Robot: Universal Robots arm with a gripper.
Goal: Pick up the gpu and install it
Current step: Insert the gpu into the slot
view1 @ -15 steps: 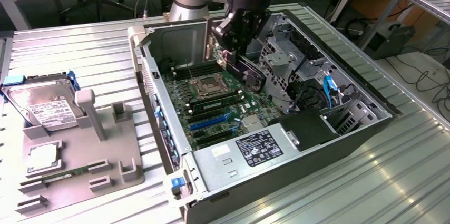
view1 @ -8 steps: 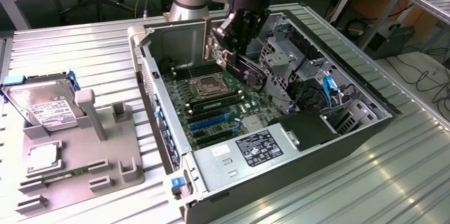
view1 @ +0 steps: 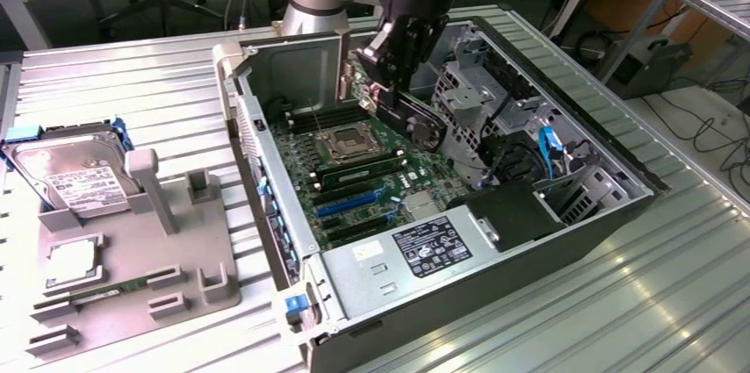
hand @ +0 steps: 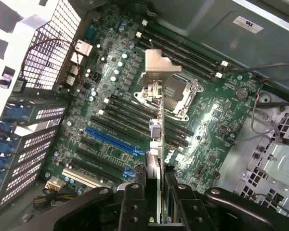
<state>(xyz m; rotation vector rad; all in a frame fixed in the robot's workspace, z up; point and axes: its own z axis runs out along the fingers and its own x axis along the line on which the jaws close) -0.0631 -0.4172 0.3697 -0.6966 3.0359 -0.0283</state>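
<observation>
Gripper (hand: 156, 202) clamped on gpu (hand: 156, 144) edge-on above motherboard (hand: 111, 110); labels on hard drive (view1: 73, 182) and power supply (view1: 431, 244) unreadable.

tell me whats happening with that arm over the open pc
A robot arm's gripper is holding the gpu edge-on above the motherboard inside the open computer case. The card hangs over the board and is not yet seated in a slot. In the exterior view, a hard drive sits in a grey holder tray on the exterior view's left.
</observation>
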